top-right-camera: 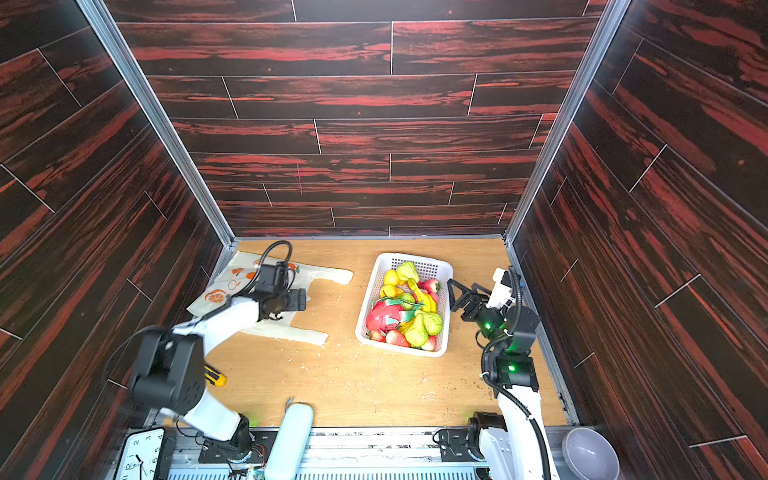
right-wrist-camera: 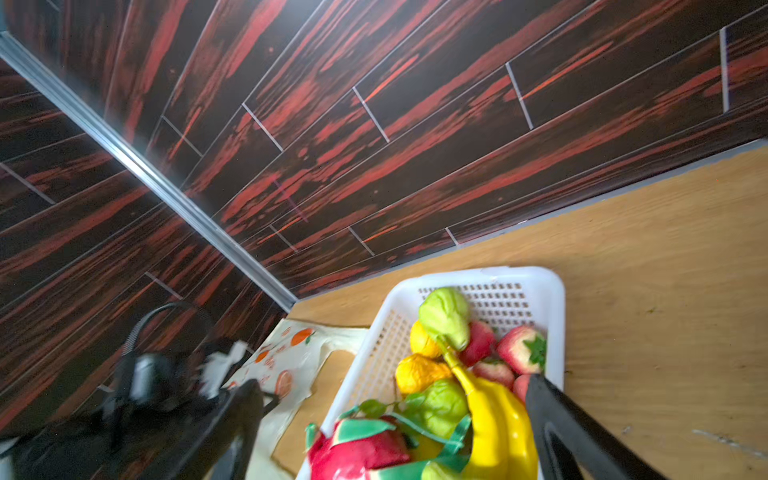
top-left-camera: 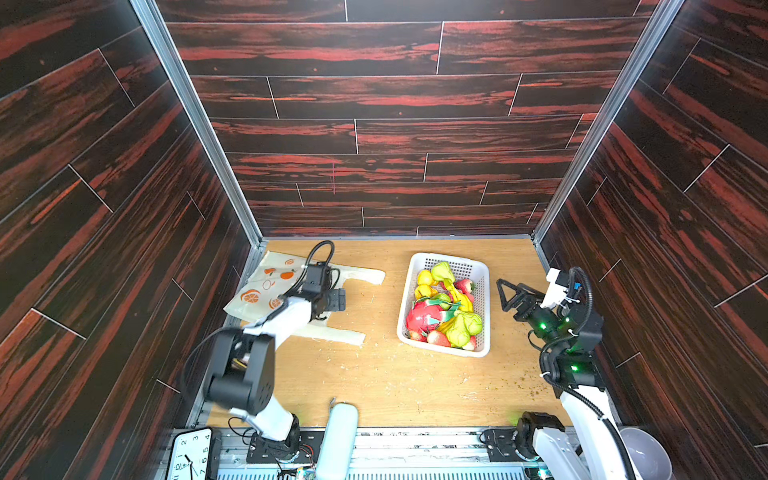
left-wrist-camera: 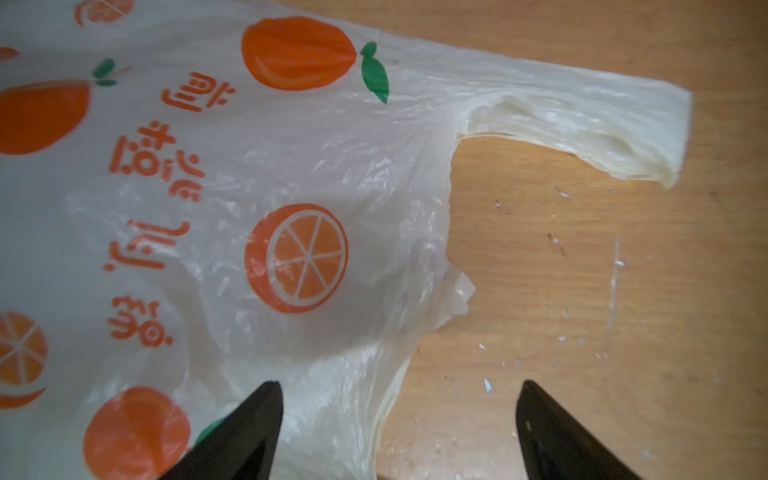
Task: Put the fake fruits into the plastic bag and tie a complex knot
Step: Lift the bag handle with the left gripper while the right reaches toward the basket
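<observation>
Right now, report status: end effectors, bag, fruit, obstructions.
Left end effector open over plastic bag mouth; right end effector open by basket. Bag flat, empty. Fake fruits in basket. Nothing between.

One plastic bag (top-left-camera: 257,291), one basket (top-left-camera: 463,268), one clock (top-left-camera: 193,453)

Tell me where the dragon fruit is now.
In both top views the dragon fruit lies in the white basket, right of centre, on its near-left side, beside a yellow-green pear.

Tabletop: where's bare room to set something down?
Free: the strip between the cream printed plastic bag and the white perforated plastic basket; the wide wooden tabletop in front of both. Crowded: back-left, bag under the left arm.
</observation>
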Tool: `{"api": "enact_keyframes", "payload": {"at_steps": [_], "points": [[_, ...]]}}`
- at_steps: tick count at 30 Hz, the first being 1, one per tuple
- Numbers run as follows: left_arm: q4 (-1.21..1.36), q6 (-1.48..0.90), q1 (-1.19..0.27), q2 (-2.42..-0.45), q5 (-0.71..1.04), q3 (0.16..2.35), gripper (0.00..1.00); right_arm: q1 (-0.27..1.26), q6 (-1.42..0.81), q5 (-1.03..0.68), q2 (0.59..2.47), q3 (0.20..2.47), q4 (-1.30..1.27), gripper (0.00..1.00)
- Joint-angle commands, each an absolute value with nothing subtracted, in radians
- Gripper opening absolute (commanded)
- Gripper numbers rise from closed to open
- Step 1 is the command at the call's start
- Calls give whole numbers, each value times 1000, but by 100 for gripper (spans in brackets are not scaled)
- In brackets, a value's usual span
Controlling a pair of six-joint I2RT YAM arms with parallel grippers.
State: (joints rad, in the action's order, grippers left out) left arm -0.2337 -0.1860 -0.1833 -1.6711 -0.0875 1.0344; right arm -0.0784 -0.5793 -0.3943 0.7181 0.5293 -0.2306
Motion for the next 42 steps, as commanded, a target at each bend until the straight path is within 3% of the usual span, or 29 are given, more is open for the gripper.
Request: {"api": "enact_keyframes", "payload": {"at_steps": [1,12,30,37,42], "points": [[-355,-173,-179,-1739,-113,1133,88,-76,-579,-430,699,540,-167,99],[-486,-151,-178,-1953,-97,1348,74,-77,-562,-414,714,534,-140,99],[-607,-138,-179,-2077,-69,1497,49,-76,-543,-417,728,548,-111,98],[-600,-134,-178,-2066,-66,1491,20,-75,-533,-415,723,551,-97,98],[-587,-134,-179,-2000,-50,1461,4,-76,-526,-413,723,554,-90,98]]}}
